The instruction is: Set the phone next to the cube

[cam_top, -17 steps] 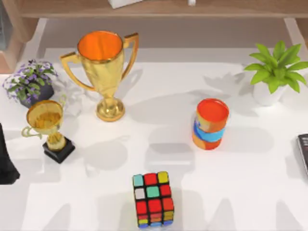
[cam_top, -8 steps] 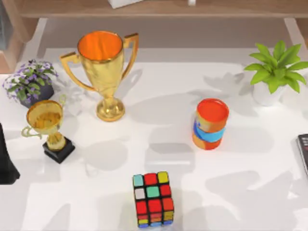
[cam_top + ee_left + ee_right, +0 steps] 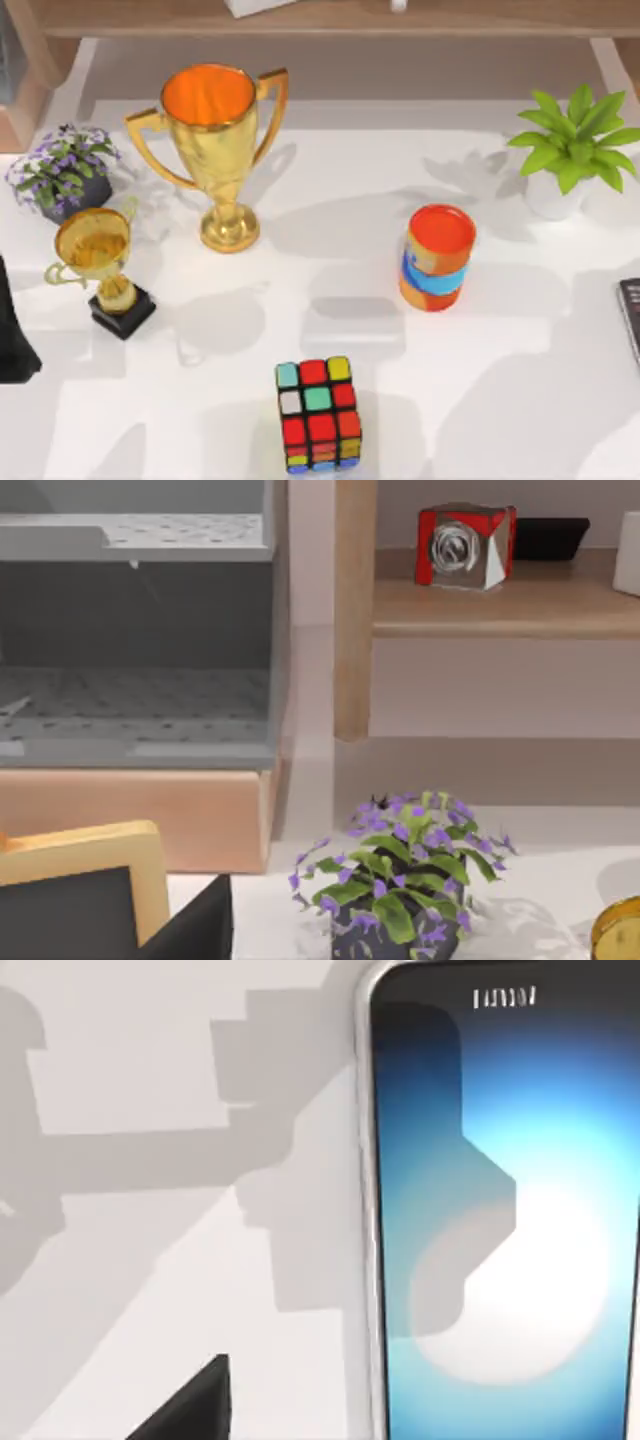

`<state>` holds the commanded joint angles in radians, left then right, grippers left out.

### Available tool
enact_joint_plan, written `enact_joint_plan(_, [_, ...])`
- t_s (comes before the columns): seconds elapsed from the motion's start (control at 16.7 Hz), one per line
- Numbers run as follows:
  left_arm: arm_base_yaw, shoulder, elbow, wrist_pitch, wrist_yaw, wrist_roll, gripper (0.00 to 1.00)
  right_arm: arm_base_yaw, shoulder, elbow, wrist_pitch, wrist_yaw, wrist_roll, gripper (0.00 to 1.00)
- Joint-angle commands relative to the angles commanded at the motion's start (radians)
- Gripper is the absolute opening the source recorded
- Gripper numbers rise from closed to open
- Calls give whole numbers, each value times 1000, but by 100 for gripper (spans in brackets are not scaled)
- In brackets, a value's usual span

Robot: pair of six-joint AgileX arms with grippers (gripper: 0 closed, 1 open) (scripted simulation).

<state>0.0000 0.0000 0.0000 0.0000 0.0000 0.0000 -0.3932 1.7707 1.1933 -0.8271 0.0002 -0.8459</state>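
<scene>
The phone [image 3: 500, 1220] lies flat, screen up, on the white table [image 3: 520, 350] at its right edge, well apart from the cube [image 3: 318, 412] at the near middle; whether either gripper is apart or together I cannot tell.

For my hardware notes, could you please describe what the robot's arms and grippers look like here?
Little of them is in view. The left arm is a plain matte black, angular shape at the left edge of the table, with no cables or markings to be seen. In the right wrist view, a corner of the right gripper is a flat black wedge, equally plain.
</scene>
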Motion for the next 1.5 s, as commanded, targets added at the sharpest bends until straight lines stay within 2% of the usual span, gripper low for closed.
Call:
enact_joint_plan(0.36, [0, 0, 0, 0, 0, 0, 100, -49, 215, 150, -101, 1, -105, 100])
enact_joint_plan(0.72, [0, 0, 0, 0, 0, 0, 100, -46, 217, 146, -96, 1, -104, 100])
enact_joint_plan(1.08, [0, 0, 0, 0, 0, 0, 100, -49, 283, 82, 36, 1, -105, 100])
enact_joint_plan(1.32, [0, 0, 0, 0, 0, 0, 100, -49, 286, 79, 41, 1, -105, 100])
enact_joint_plan(1.5, [0, 0, 0, 0, 0, 0, 100, -49, 286, 79, 41, 1, -105, 77])
